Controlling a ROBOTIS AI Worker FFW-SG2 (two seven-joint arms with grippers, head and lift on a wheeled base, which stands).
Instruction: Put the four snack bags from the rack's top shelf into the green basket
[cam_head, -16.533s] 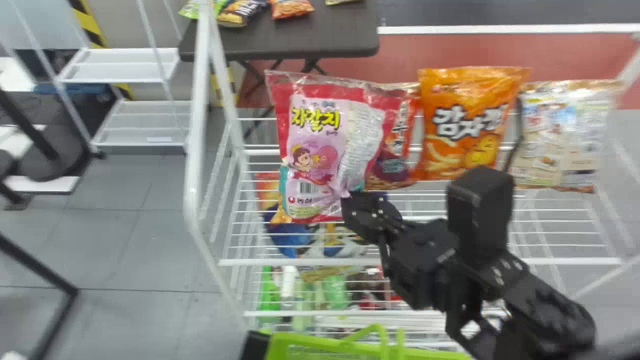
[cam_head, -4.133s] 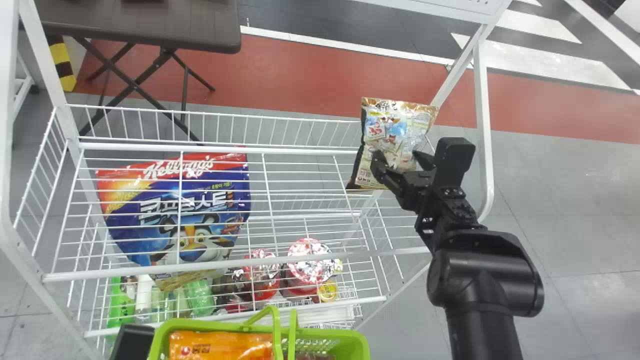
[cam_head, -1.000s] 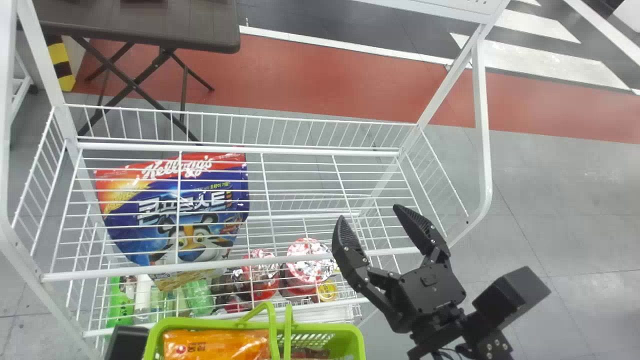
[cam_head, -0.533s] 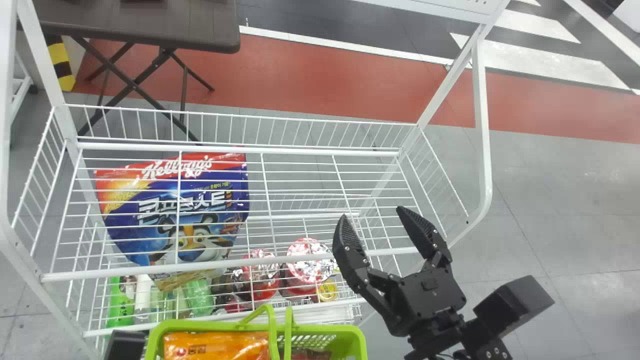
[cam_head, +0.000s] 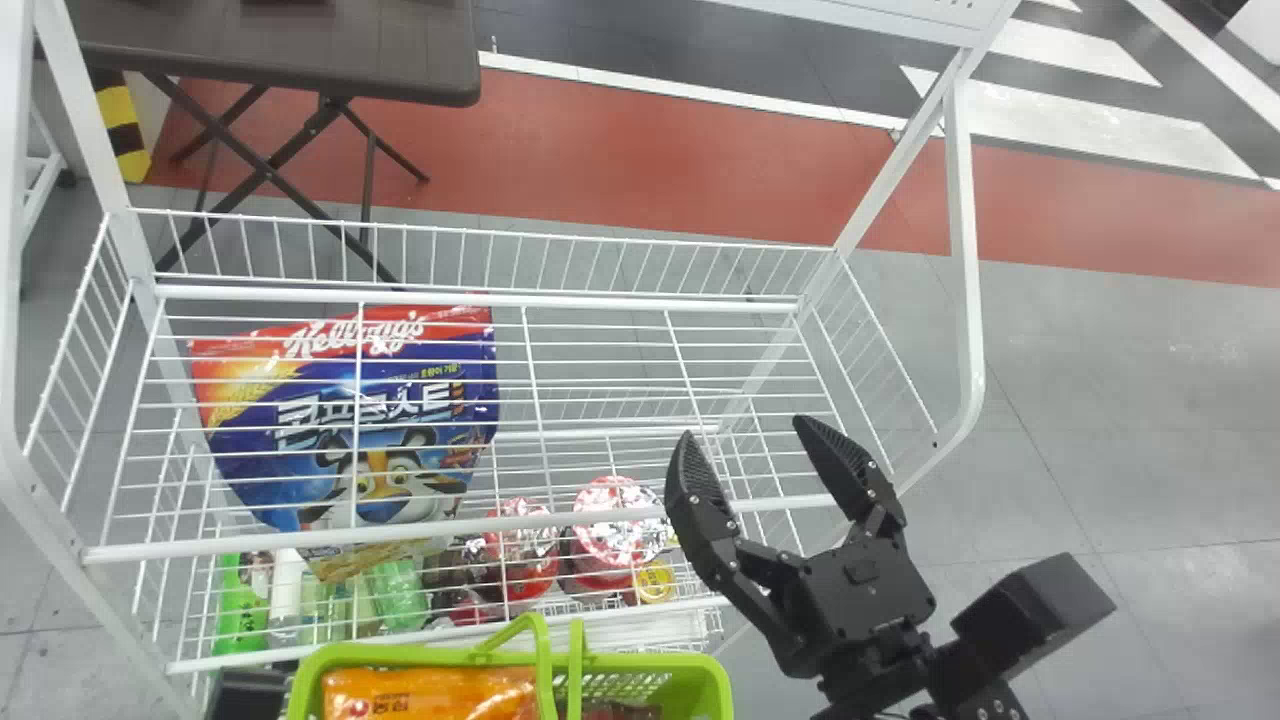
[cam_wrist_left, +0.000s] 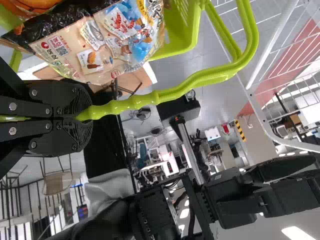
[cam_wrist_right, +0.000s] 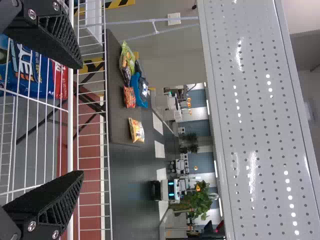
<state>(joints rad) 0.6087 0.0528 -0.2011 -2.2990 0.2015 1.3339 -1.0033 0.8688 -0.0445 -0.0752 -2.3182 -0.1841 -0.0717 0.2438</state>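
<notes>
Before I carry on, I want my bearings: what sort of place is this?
Likely a shop or a mock-up of one: a wire rack with cereal below, a green basket, and small snack packets on a table beyond.

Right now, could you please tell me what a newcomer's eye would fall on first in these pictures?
Probably the black right gripper, open at the right front of the white rack. Next, perhaps, the big blue-and-red cereal bag behind the rack's wires on the left, then the bright green basket at the head view's bottom edge.
</notes>
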